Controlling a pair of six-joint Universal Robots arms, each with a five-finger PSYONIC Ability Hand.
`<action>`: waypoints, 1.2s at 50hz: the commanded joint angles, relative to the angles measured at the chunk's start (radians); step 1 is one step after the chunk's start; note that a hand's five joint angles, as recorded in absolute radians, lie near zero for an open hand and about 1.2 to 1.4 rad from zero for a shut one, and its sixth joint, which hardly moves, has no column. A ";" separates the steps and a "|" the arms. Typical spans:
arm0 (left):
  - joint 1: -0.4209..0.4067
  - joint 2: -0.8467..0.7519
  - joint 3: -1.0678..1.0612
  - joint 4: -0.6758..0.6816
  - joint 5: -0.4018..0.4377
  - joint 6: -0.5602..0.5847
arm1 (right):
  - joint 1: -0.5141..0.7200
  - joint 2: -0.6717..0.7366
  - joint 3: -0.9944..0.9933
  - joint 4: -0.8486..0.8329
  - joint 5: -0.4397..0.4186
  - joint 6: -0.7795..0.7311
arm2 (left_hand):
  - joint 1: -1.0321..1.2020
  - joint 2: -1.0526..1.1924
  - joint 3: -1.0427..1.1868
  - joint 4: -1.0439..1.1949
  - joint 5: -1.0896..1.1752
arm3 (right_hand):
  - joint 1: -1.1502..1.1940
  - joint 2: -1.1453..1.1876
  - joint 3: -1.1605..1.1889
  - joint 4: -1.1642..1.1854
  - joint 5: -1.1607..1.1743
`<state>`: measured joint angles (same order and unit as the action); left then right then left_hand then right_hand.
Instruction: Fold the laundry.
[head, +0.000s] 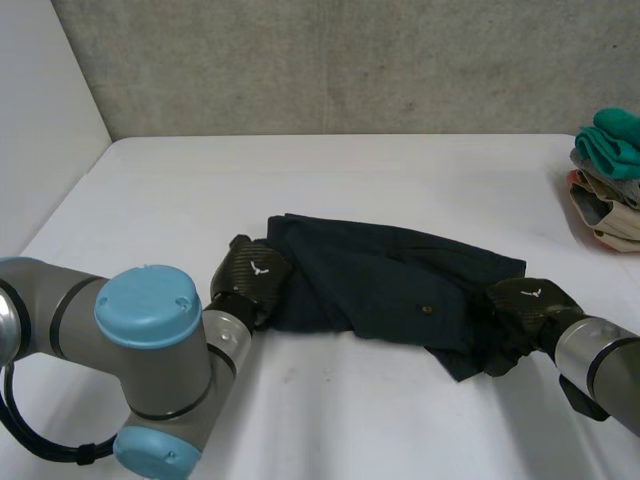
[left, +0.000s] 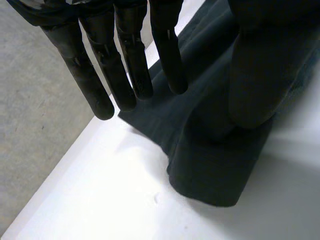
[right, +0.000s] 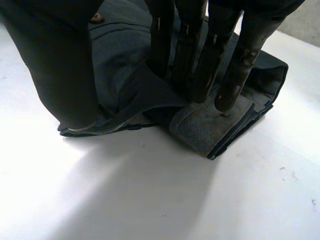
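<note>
Looking down from the head camera, I get the grey left arm with its light-blue cap (head: 150, 340) nearest, over the white table (head: 330, 420). Its black left hand (head: 252, 272) sits at the left end of the dark navy folded garment (head: 390, 290). In the left wrist view the fingers (left: 125, 65) are straight, side by side, tips above the cloth's edge. The thumb (left: 255, 75) stands apart from them, down on the cloth, so I read it as relaxed and not pinching.

The black right hand (head: 525, 308) is at the garment's right end. In the right wrist view its straight fingers (right: 200, 65) press their tips onto a folded corner. The thumb (right: 60, 65) is spread wide of them, its tip at the cloth's near edge. No grip that I can see.

The garment lies flat mid-table between both hands, with a small brown button (head: 427, 310) on its upper face. Farther off at the table's right edge is a heap of teal, grey and beige clothes (head: 605, 175), well apart from the garment. Behind it is the grey concrete wall (head: 350, 60).
</note>
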<state>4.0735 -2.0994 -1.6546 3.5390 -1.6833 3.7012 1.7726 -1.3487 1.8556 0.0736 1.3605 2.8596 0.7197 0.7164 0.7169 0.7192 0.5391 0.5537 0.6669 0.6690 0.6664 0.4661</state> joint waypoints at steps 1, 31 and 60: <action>0.021 -0.088 0.081 0.037 0.002 -0.009 | 0.007 -0.004 0.016 -0.075 0.006 -0.003 | 0.087 0.090 0.090 0.087 0.093 | -0.102 -0.215 -0.217 -0.214 -0.189; 0.054 -0.248 0.303 0.080 0.011 0.008 | 0.002 0.240 -0.214 -0.232 0.147 -0.101 | 0.677 0.680 0.679 0.677 0.683 | 0.843 0.729 0.727 0.730 0.756; 0.073 -0.212 0.326 0.084 0.007 -0.004 | 0.083 -0.150 0.105 -0.038 -0.024 -0.049 | 0.677 0.680 0.679 0.677 0.683 | 0.277 0.164 0.162 0.164 0.190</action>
<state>4.1456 -2.3120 -1.3400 3.6228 -1.6756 3.6974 1.8111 -1.5271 1.8970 0.0467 1.3471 2.8083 1.1131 1.1977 1.1913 1.1985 0.9540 0.6635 0.7677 0.7567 0.7557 0.5915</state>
